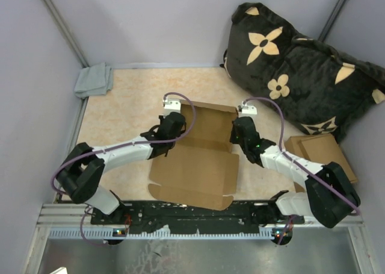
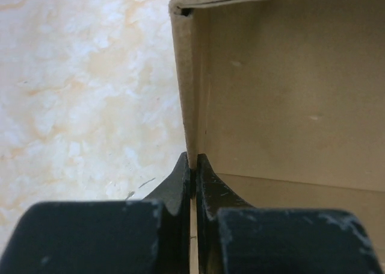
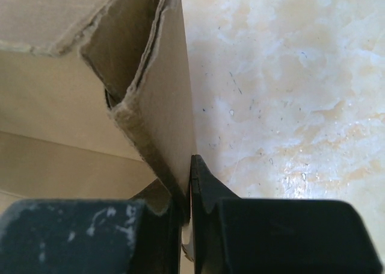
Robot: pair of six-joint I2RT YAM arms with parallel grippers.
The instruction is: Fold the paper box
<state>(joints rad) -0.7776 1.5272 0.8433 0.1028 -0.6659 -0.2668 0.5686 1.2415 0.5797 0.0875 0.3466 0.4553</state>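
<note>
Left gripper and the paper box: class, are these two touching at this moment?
Touching. The left wrist view shows the left gripper shut on the paper box: its upright side wall is pinched between both fingers, with no gap.

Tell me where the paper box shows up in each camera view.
Top external: paper box centre, between both arms.
Left wrist: paper box fills right half, wall pinched by left fingers.
Right wrist: paper box fills left half, wall pinched by right fingers.
Shared landmark: marbled beige tabletop.

A robot lab cell: plain grey partition walls (image 1: 156, 21) enclose a marble-patterned table (image 1: 120, 102).
</note>
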